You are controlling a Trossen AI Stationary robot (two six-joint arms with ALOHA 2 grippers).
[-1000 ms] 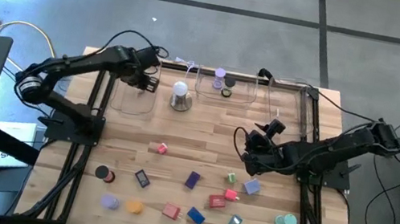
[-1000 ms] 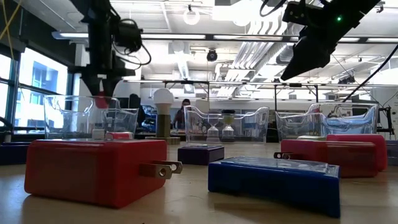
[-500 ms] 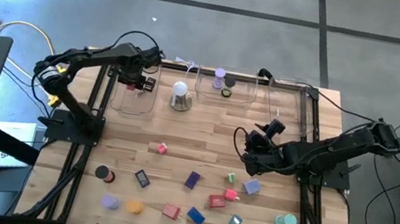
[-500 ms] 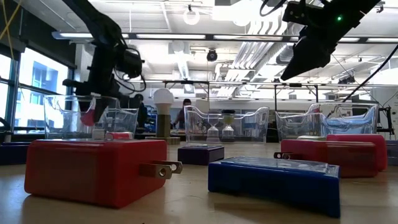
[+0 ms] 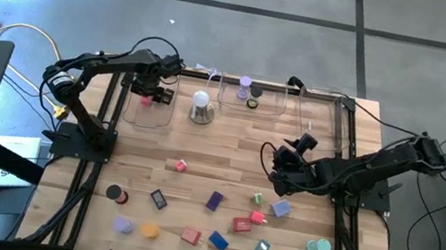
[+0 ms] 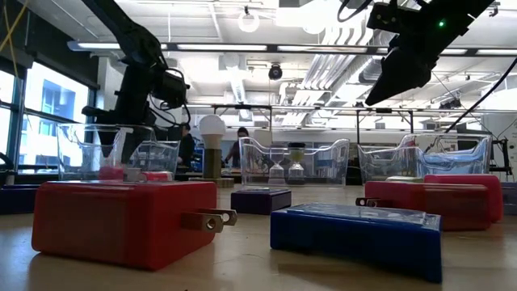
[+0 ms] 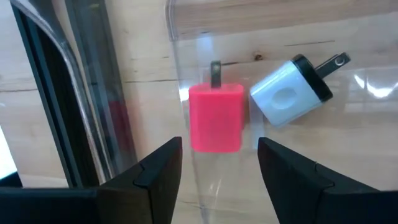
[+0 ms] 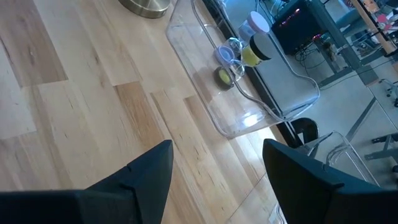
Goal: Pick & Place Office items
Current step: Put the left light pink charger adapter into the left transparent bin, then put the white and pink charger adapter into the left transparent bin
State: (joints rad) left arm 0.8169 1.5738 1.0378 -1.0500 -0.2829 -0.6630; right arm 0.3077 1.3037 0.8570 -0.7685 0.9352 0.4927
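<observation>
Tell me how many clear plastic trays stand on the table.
3. All stand along the far edge: the left tray holds a pink block, the middle tray holds small hourglasses, the right tray sits near the right corner. None appears hidden.

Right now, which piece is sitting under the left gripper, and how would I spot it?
Find the clear tray at the table's far left corner, beside the white dome lamp. Inside it, below the open left gripper, lies a pink charger block with one dark prong showing. Its only tray-mate is a pale blue and black plug.
</observation>
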